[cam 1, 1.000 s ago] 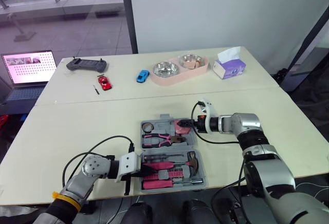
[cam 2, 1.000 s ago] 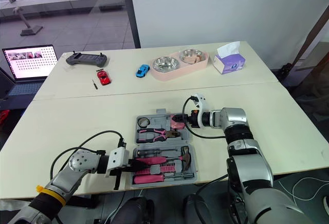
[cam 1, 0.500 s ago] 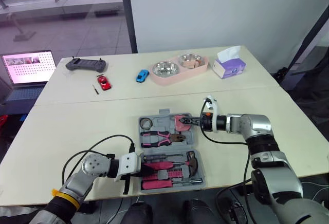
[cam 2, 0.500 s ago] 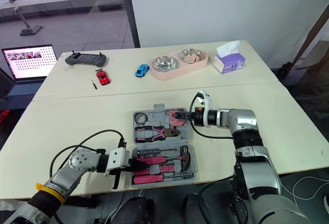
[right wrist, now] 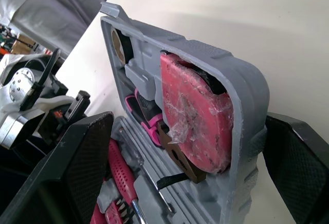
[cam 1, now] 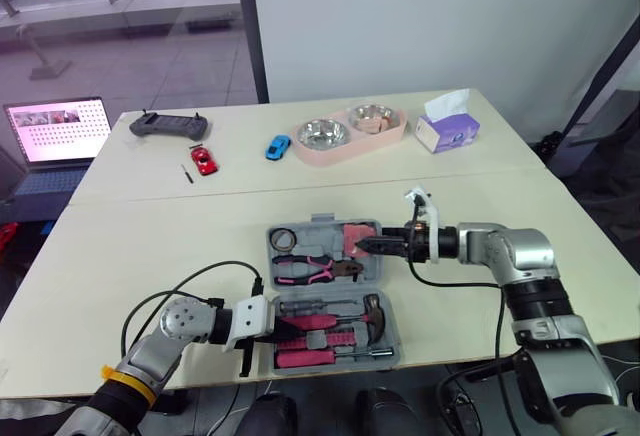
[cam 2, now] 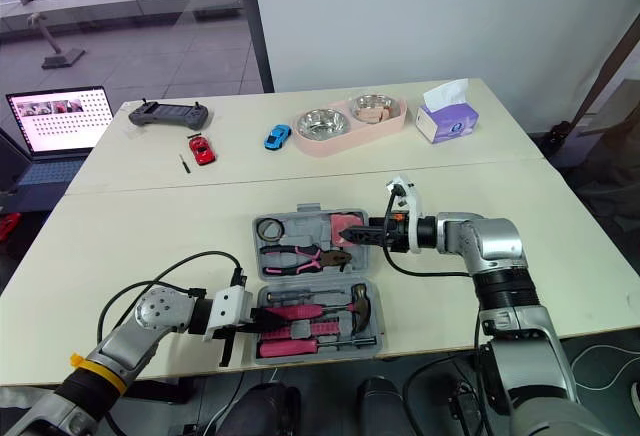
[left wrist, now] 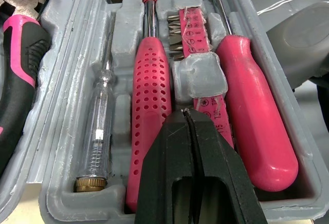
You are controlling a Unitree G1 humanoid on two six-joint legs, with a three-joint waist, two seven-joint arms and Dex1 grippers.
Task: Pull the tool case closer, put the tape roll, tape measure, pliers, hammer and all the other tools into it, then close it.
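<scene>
L end effector (left wrist: 186, 118) was shut, fingers (left wrist: 216, 183) pressed tip to tip w/ nothing between them. It hovered low over the near half of the tool case (right wrist: 226, 62). Directly under the tips sat the hammer (left wrist: 149, 80), its pink handle running away from the end effector to the steel head at the far end of its slot. Beside that were the bit holder (left wrist: 193, 44) and a pink screwdriver (left wrist: 252, 116). On the hammer's other side lay a clear tester screwdriver (left wrist: 100, 126).

R end effector (cam 1: 368, 244) was open, fingers (right wrist: 77, 172) spread wide. They straddled the end wall of the case's far half, and I couldn't tell if either pad touched it. Right between the fingers sat the pink tape measure (right wrist: 193, 111) in its pocket. Past it, further from the R end effector, were the pliers (cam 1: 310, 272). The tape roll (right wrist: 117, 44) was in the corner pocket at the opposite end.

The case lay open flat on the table (cam 1: 150, 246), both halves showing, w/ the R end effector at one end and the L one at the near half.

Well beyond both end effectors, across the table, I saw a red toy car (cam 1: 204, 161), a blue toy car (cam 1: 277, 147), a pink tray w/ two steel bowls (cam 1: 345, 136), a tissue box (cam 1: 446, 131) and a controller (cam 1: 168, 126). A laptop (cam 1: 55, 136) was off past the table on the L end effector's side.
</scene>
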